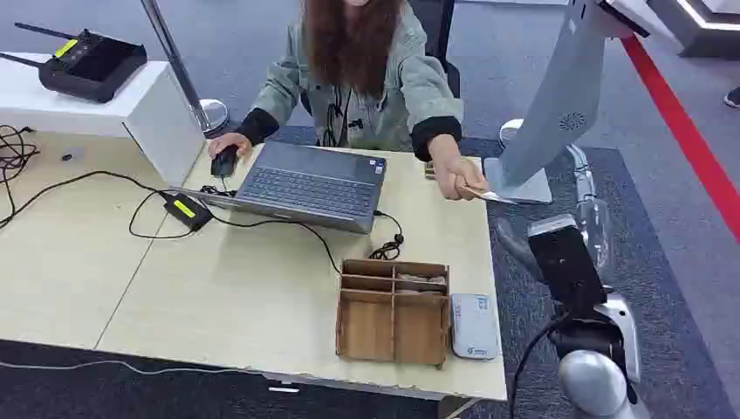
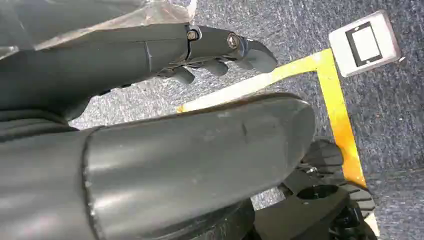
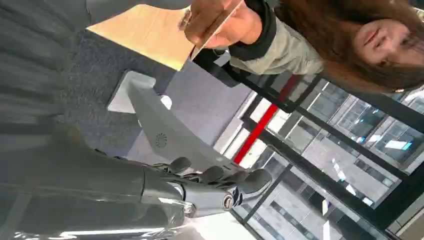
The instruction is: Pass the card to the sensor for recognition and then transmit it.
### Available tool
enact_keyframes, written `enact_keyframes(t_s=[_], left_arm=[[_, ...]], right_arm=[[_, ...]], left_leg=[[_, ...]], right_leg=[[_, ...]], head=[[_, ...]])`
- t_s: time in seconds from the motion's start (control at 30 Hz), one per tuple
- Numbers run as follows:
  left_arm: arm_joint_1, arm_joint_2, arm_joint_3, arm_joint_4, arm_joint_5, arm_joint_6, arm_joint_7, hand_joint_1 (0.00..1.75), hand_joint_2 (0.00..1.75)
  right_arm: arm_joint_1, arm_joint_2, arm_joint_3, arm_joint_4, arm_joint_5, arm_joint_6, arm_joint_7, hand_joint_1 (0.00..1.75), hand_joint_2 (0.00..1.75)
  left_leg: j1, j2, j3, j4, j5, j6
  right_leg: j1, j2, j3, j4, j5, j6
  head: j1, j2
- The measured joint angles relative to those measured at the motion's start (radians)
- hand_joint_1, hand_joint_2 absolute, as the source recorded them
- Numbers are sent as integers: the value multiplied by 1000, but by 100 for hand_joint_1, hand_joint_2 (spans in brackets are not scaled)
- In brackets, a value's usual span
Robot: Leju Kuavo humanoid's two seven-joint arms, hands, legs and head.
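Table's far right corner: a person's hand (image 1: 454, 175) holds out the card (image 1: 485, 194).
Right hand (image 3: 215, 185), open and empty, should reach up slowly; left hand (image 2: 220, 50) seems empty too.

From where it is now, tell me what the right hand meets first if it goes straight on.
Probably the grey kiosk stand: the right hand points along it, empty. The person's card is off that line. Depth unclear.

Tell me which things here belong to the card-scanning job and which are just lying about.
For the job:
- card, held out by the person's hand
- white card reader, probably the sensor
- right hand, holding nothing
- left hand, hanging over the floor

Lying about:
- laptop
- mouse
- wooden tray
- router
- power adapter
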Motion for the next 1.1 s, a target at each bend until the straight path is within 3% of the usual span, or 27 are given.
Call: enact_keyframes(t_s=[0.97,1.0,1.03,1.07,1.1], left_arm=[[2,-3,-46,0,0,9,10,0,0],[2,-3,-46,0,0,9,10,0,0],[2,-3,-46,0,0,9,10,0,0],[2,-3,-46,0,0,10,10,0,0],[2,-3,-46,0,0,11,10,0,0]], right_arm=[[-75,34,63,228,18,-43,2,2,175],[-75,34,63,235,18,-43,2,9,175],[-75,34,63,240,19,-43,2,40,175],[-75,34,63,246,18,-43,1,120,175],[-75,34,63,252,19,-43,1,162,175]], left_leg=[[0,0,0,0,0,0],[0,0,0,0,0,0],[0,0,0,0,0,0],[0,0,0,0,0,0],[0,0,0,0,0,0]], right_leg=[[0,0,0,0,0,0],[0,0,0,0,0,0],[0,0,0,0,0,0],[0,0,0,0,0,0],[0,0,0,0,0,0]], head=[[0,0],[0,0],[0,0],[0,0],[0,0]])
